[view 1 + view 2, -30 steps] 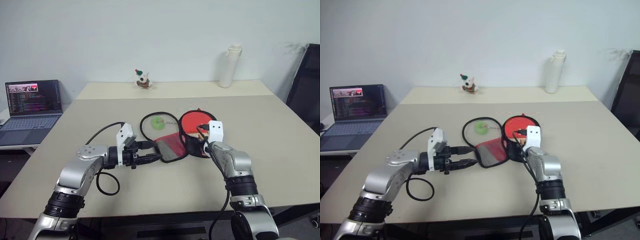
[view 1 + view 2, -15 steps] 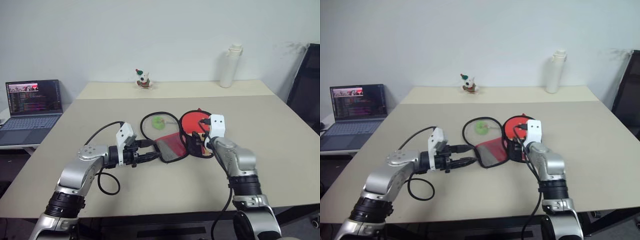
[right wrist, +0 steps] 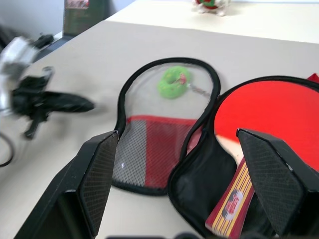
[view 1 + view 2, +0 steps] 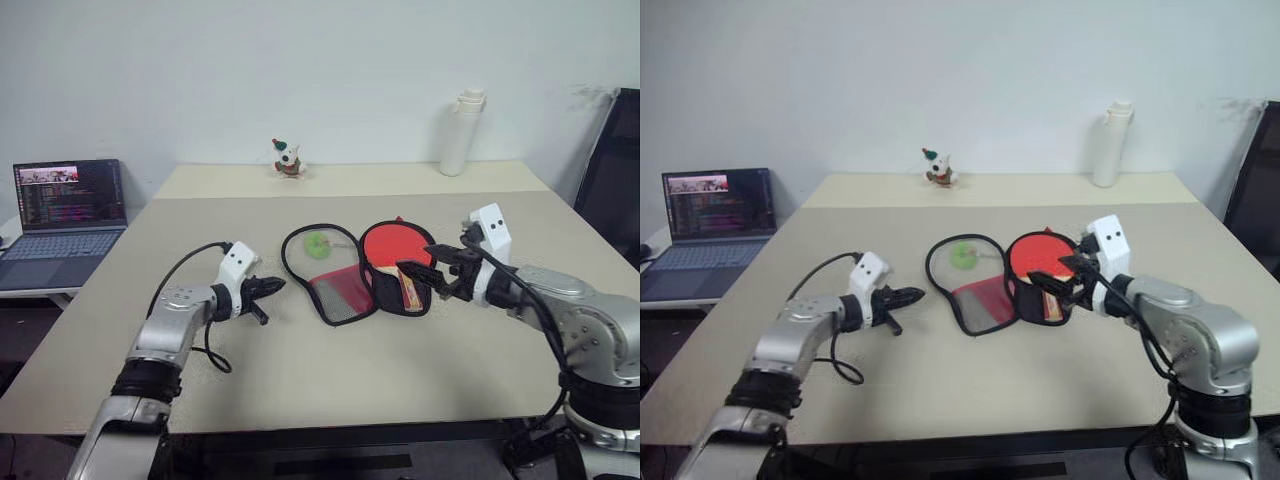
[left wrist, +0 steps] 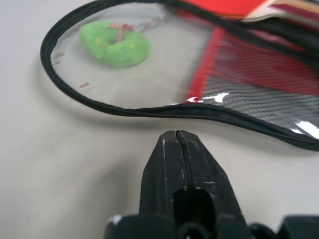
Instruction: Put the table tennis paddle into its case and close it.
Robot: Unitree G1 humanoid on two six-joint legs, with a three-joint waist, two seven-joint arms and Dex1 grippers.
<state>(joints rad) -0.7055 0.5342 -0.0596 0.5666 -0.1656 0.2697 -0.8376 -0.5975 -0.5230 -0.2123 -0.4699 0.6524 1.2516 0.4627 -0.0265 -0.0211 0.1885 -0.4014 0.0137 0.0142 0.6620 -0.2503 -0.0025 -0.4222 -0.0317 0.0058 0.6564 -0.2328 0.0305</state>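
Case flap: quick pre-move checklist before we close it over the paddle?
1. Table tennis paddle seated in the case: ok, red face lies in the right half, handle toward the near edge.
2. Flap free to fold: ok, the mesh half lies flat and open to the left of the paddle.
3. Loose item on the flap: not ok, a green object sits at the mesh half; whether it is attached, cannot tell.
4. Left end effector ready to grasp: not ok, fingers shut, empty, short of the flap's edge.
5. Right end effector clear: ok, open, above the handle, holding nothing.
6. Zipper pull location: cannot tell.
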